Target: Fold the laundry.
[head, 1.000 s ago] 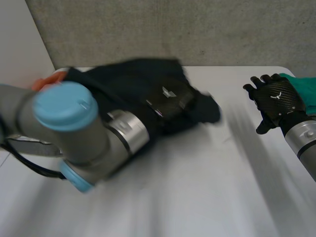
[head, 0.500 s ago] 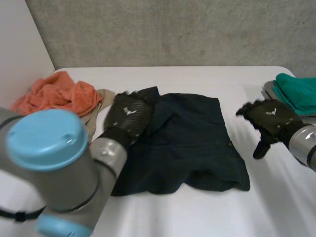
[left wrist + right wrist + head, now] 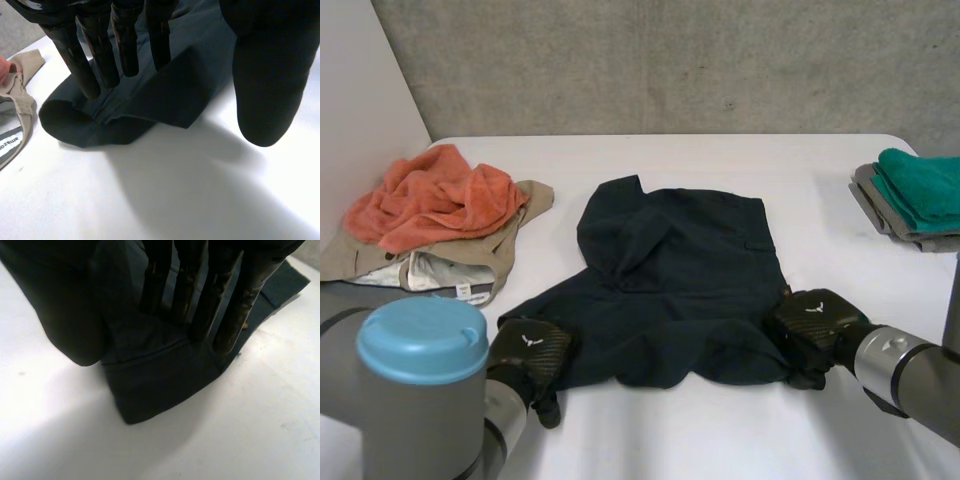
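Head view: the dark garment (image 3: 680,280) lies rumpled in the middle of the table (image 3: 720,440), your left hand (image 3: 527,358) at its near left corner, your right hand (image 3: 812,322) at its near right corner, with an orange towel (image 3: 435,195) and a teal cloth (image 3: 920,190) well apart at either side. Left wrist view: straight fingers (image 3: 85,65) rest on the hem, thumb (image 3: 265,85) clear over bare table, nothing gripped; right wrist view: straight fingers (image 3: 200,305) press the corner, thumb (image 3: 70,315) beside them, no pinch evident. Step in hand, as judged: seizing both near corners; next you need thumbs closed onto cloth before lifting that edge.
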